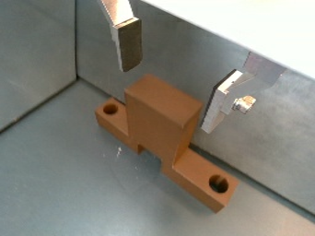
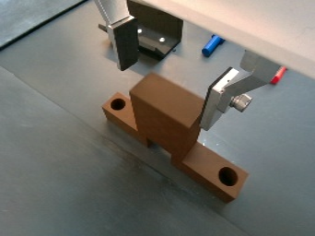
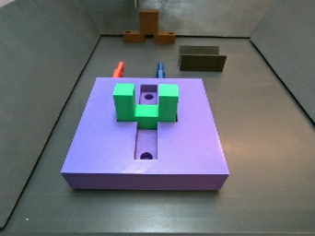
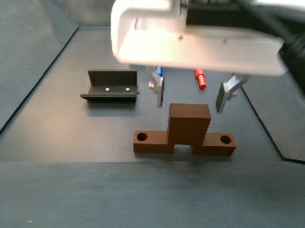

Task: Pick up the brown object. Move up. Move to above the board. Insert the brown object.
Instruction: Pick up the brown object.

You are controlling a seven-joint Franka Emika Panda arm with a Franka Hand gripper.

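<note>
1. The gripper (image 4: 191, 91) hangs just above the brown object (image 4: 185, 134), near the far edge of the floor as a side view (image 3: 147, 26) shows it, with its 2 silver fingers spread wide and nothing between them.
2. In both wrist views, 1 finger (image 1: 127, 43) sits clear of 1 side of the block's upright bar and the other finger (image 2: 222, 97) is close beside the opposite side; I cannot tell if that pad touches the wood.
3. The brown object (image 1: 160, 129) stands on the grey floor with its bar pointing up and its crosspiece lying flat, a round hole at each end of the crosspiece (image 2: 227, 175).
4. The board (image 3: 150, 138) lies well apart from the block, in the middle of the floor, with the green U-shaped block (image 3: 144, 102) on its top over the groove.
5. The fixture (image 4: 110, 86) stands near the block.
6. A blue peg (image 3: 160, 69) and a red peg (image 3: 118, 68) lie between the board and the brown object.
</note>
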